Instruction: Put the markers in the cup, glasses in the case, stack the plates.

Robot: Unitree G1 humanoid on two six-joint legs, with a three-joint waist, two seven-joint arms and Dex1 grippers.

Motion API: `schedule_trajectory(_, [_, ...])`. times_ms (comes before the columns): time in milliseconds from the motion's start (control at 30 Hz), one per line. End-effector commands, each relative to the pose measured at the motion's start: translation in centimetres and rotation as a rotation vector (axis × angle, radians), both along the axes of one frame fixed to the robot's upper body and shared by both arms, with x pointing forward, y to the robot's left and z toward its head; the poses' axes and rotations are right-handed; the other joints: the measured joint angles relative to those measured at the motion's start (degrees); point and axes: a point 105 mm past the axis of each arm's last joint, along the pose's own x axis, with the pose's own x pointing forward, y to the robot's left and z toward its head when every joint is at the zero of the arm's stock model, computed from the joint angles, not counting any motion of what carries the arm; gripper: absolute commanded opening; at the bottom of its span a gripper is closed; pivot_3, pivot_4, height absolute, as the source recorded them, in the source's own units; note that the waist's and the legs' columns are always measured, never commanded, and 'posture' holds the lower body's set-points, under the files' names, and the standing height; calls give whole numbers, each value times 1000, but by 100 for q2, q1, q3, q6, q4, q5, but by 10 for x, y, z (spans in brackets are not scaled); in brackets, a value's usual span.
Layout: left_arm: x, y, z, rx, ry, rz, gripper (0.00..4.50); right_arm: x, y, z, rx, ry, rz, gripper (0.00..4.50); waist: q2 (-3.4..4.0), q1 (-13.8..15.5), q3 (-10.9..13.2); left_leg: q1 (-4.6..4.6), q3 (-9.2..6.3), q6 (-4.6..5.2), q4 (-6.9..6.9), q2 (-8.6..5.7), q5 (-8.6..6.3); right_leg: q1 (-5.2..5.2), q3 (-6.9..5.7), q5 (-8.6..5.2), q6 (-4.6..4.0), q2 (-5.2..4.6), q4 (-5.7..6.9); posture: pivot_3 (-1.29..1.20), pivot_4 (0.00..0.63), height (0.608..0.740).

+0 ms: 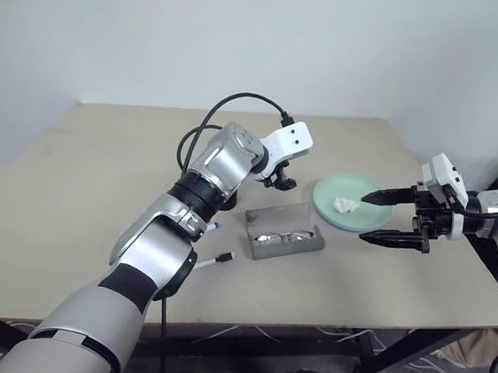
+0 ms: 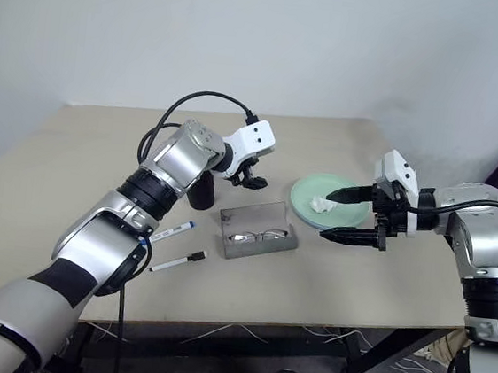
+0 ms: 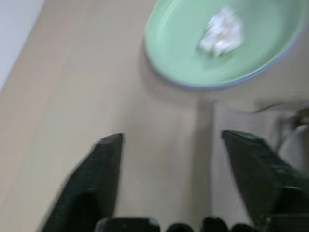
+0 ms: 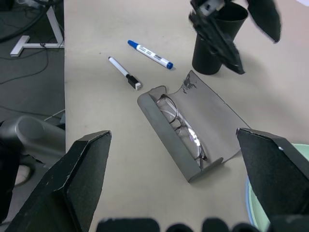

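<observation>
- The black-capped marker [image 2: 178, 262] lies lowest on the table [image 2: 74, 150], left of centre in the right eye view, with the blue-capped marker [image 2: 170, 230] just above it. Neither is in the cup yet. Both are slim and flat on the table, so a pinch could roll or flick one toward the near edge.
- The case [image 2: 258, 230] sits at the frame's centre, lid open, with the glasses [image 2: 258, 236] already lying inside. A passing arm could knock the lid or drag the case.
- The cup [image 2: 200, 190] stands just upper left of the case, partly behind the left arm. It looks light, and a marker dropped off-centre could tip it.
- The left gripper [image 2: 251, 180] hovers above the case with its fingers parted and nothing between them.
- The right gripper [image 2: 353, 217] hangs at right of centre, spread wide and empty, at the edge of the mint green plate [image 2: 306, 193].
- That plate carries a crumpled tissue [image 2: 321, 204], and a blue rim peeks from under it in the left wrist view, so the plates look stacked; a nudge could shift them.
</observation>
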Motion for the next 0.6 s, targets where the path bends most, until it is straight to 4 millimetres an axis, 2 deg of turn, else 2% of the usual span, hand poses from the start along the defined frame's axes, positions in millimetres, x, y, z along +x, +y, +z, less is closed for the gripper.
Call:
schedule_trajectory(33, [10,2,5,9,-82,26,1953,1,3,14,6,-62,21,4500,0,7,0,-1,0,0,0,-1,0,0,0,0,0,0,-1,0,0,732])
schedule_trajectory(200, [14,8,-16,66,-90,36,128,-1,3,15,8,-61,25,4500,-1,9,0,-4,1,0,0,-6,-1,1,6,2,4,-1,-2,0,0,732])
schedule_trajectory(433, [10,8,-39,145,-88,-9,32,-2,1,13,3,-50,14,4500,-1,8,-1,-3,0,0,2,-6,-1,1,6,3,4,-1,-1,0,0,732])
schedule_trajectory(600, [-1,5,-55,187,-56,-81,32,-1,-6,12,-3,-48,-16,4500,0,8,-2,-4,1,0,4,-6,-1,2,7,4,6,-1,-1,0,0,732])
